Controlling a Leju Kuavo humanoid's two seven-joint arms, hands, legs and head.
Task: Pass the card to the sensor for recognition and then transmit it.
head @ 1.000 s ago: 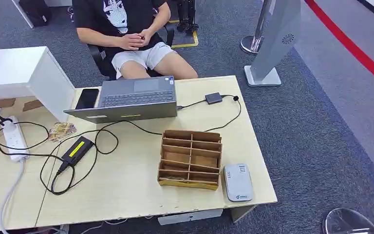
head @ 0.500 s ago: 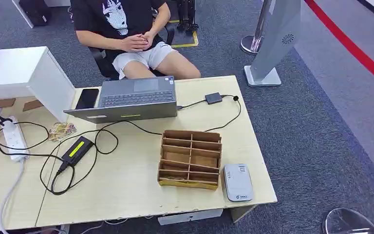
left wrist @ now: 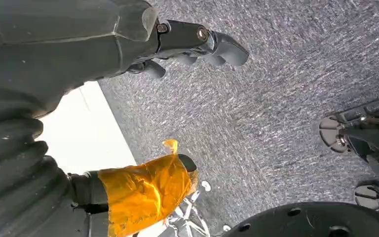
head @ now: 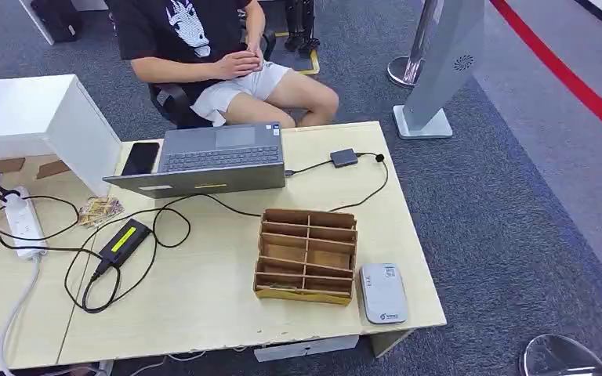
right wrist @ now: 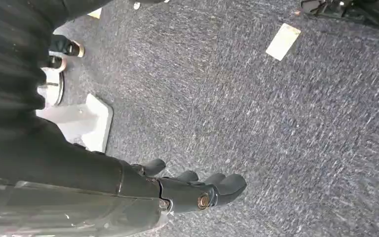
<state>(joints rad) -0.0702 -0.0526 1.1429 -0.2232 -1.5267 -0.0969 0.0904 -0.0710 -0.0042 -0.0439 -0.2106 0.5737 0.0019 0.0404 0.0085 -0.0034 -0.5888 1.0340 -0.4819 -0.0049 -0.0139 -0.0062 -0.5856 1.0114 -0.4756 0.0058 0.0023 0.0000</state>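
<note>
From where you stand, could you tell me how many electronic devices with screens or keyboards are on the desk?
2: an open laptop at the desk's far edge facing the seated person, and a black phone lying just left of it. Others may be hidden behind the white box.

Sensor (head: pixel 382 292) beside wooden organizer (head: pixel 306 255)

On the table (head: pixel 204 313), the divided organizer (head: pixel 306 254) sits near the right edge, the sensor (head: pixel 382 292) just right of it. The laptop (head: pixel 208 159) lies farther back, a phone (head: pixel 140 158), apparently, at its left.
</note>
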